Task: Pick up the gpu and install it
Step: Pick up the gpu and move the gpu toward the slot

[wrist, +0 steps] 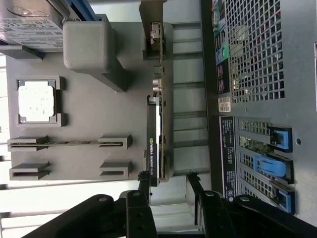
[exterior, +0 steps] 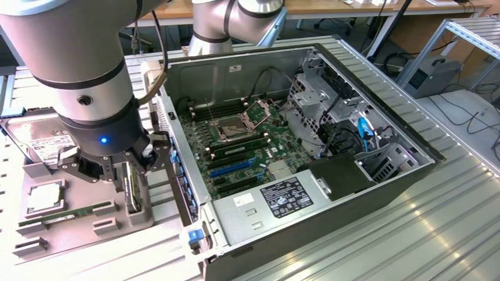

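Note:
The gpu (exterior: 133, 188) stands on its long edge in a slot of the grey holder (exterior: 86, 234), just outside the open computer case's (exterior: 367, 193) rear wall. From the wrist view the gpu (wrist: 154, 134) is a thin dark strip with connectors at its far end. My gripper (exterior: 125, 171) hangs directly over it, open, with nothing held. In the wrist view the gripper (wrist: 167, 177) has its fingertips (wrist: 144, 177) on either side of the card's near end, apart from it. Inside the case the motherboard's blue card slots (exterior: 231, 167) lie bare.
The holder (wrist: 94, 129) also carries a hard drive (exterior: 39, 140), a square CPU (wrist: 37, 100) and a RAM stick (wrist: 64, 144). The case's rear panel (wrist: 257, 59) with blue slot latches (wrist: 270, 166) stands close beside the gpu. Drive cages and cables fill the case's far side.

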Controlling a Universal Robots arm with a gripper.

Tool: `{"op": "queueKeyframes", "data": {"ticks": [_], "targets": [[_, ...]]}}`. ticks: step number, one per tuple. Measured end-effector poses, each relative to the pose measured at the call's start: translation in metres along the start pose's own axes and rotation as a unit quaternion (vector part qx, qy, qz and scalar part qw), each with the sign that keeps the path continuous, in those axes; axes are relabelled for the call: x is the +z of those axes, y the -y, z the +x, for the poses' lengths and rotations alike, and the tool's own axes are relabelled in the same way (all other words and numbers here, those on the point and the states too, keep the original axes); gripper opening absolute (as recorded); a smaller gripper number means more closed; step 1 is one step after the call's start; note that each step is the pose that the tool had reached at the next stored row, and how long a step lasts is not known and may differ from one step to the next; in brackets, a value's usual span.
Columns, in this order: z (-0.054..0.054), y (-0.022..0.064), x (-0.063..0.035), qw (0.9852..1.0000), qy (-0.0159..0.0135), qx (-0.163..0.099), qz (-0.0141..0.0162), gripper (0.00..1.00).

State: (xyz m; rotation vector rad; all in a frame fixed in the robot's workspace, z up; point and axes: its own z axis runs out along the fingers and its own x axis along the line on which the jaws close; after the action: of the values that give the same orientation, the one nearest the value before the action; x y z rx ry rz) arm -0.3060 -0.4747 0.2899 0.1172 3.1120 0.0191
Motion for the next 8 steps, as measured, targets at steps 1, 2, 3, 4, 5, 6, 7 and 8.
{"op": "queueKeyframes", "data": {"ticks": [1,2,3,4,5,6,7,8], "targets": [[0.0000,0.0000,0.0003,1.0000,0.0000,0.000,0.0000,0.42],[0.0000,0.0000,0.0007,1.0000,0.0000,0.000,0.0000,0.42],[0.0000,0.0000,0.0010,1.0000,0.0000,0.000,0.0000,0.42],[0.0000,0.0000,0.0014,1.0000,0.0000,0.000,0.0000,0.42],[0.0000,0.0000,0.0017,1.0000,0.0000,0.000,0.0000,0.42],[0.0000,0.0000,0.0020,1.0000,0.0000,0.000,0.0000,0.42],[0.0000,0.0000,0.0023,1.0000,0.0000,0.000,0.0000,0.42],[0.0001,0.0000,0.0026,1.0000,0.0000,0.000,0.0000,0.42]]}}
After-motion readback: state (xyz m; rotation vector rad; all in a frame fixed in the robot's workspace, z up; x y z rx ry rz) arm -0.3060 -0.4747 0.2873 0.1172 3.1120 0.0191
